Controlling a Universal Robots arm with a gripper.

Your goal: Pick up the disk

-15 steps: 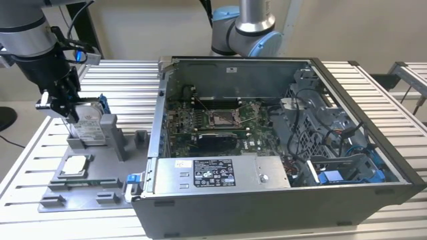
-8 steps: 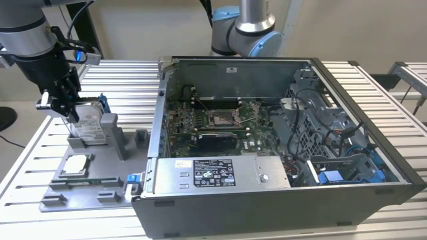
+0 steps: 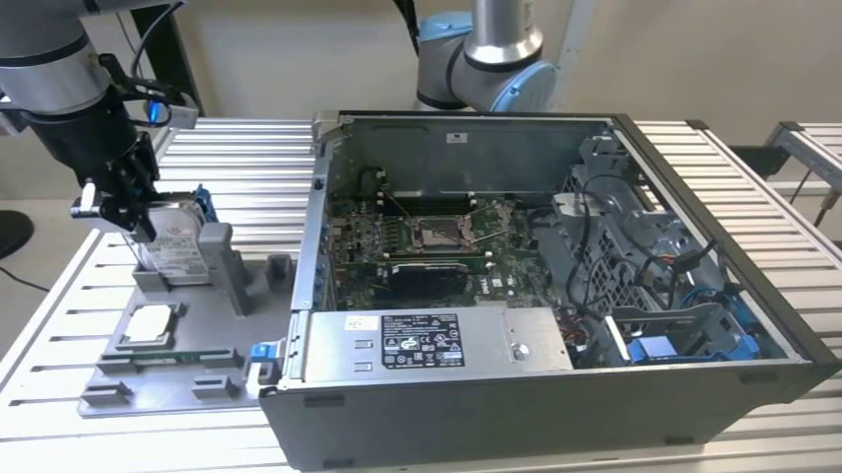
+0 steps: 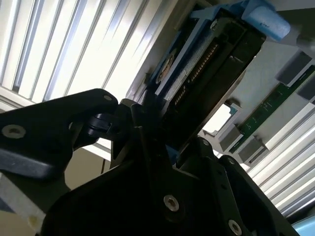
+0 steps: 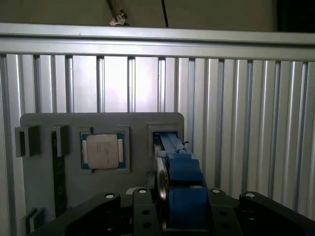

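At the exterior view's left, we see the gripper come down over the grey tray, which lies on the slatted metal table just beside the open computer case. The disk stands upright on its edge at the tray's far end, w/ its white label turned to the camera, and the gripper is directly on it.

In the first wrist view the disk is seen edge-on, w/ the blue bracket along its narrow side. The black fingers of the gripper lie one on each flat face, w/ no gap visible, so we read the gripper as pinching the disk. Whether the disk is already lifted out of its holder or rests in it, we cannot tell.

In the second wrist view the disk goes between the fingers of the gripper, connector side visible, blue bracket at the far end.

On the same tray, beside the disk, sits a small square chip in its pocket, apart from the gripper. In the exterior view this chip is nearer to the camera than the disk, and a green memory stick lies just in front of it.
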